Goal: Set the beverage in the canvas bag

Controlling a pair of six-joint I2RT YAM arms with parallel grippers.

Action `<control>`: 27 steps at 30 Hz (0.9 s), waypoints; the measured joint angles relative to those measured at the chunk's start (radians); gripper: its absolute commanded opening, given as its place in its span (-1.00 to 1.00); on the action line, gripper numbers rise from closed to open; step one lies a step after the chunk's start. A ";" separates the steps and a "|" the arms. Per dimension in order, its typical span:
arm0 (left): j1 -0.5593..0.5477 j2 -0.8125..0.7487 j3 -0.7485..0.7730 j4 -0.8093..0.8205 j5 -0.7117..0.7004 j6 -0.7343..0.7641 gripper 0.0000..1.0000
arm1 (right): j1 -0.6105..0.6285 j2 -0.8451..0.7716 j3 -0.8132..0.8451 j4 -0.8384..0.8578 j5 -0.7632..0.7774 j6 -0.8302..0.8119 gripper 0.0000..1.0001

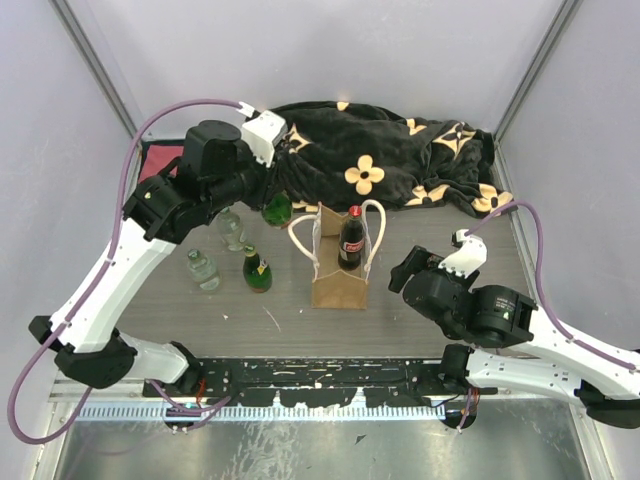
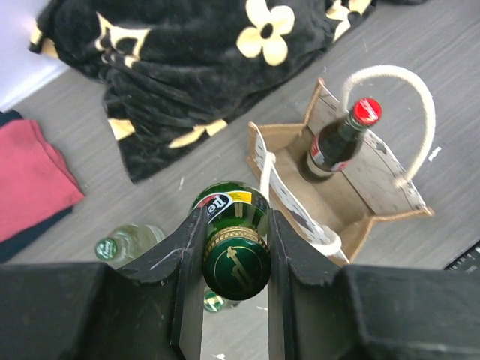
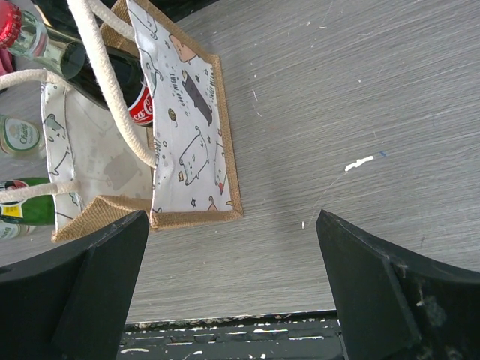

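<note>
- Top external view: the canvas bag (image 1: 338, 285) stands upright near the middle of the table (image 1: 440, 240), its mouth open and its white rope handles (image 1: 300, 236) looped out to either side.
- A cola bottle (image 1: 351, 240) with a red cap stands inside the bag, neck above the rim.
- Left wrist view: the left gripper (image 2: 235, 240) is pinched on the neck of a green bottle (image 2: 234, 214), one finger pressed to each side just under the green cap.
- That held bottle hangs left of and behind the bag, outside it and near its left handle; its base is clear of the table.
- Right wrist view: the right gripper (image 3: 231, 217) is spread wide with nothing between its fingers, over bare table just beside the printed side of the bag.
- Left of the bag stand another green bottle (image 1: 257, 270) and two clear bottles (image 1: 230, 228) (image 1: 202, 270), all upright.
- A black flower-patterned blanket (image 1: 380, 160) lies bunched along the far edge, and a red cloth (image 1: 160, 158) lies in the far left corner.
</note>
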 measured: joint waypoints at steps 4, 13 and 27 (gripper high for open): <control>0.016 0.036 0.010 0.054 -0.022 0.051 -1.00 | 0.000 0.000 -0.009 0.005 -0.001 -0.001 1.00; 0.059 0.167 0.036 0.183 -0.036 0.104 -1.00 | 0.000 0.000 -0.034 0.043 -0.016 -0.008 1.00; 0.039 0.310 0.153 0.274 0.037 0.001 -1.00 | 0.000 0.014 -0.048 0.073 -0.024 -0.023 1.00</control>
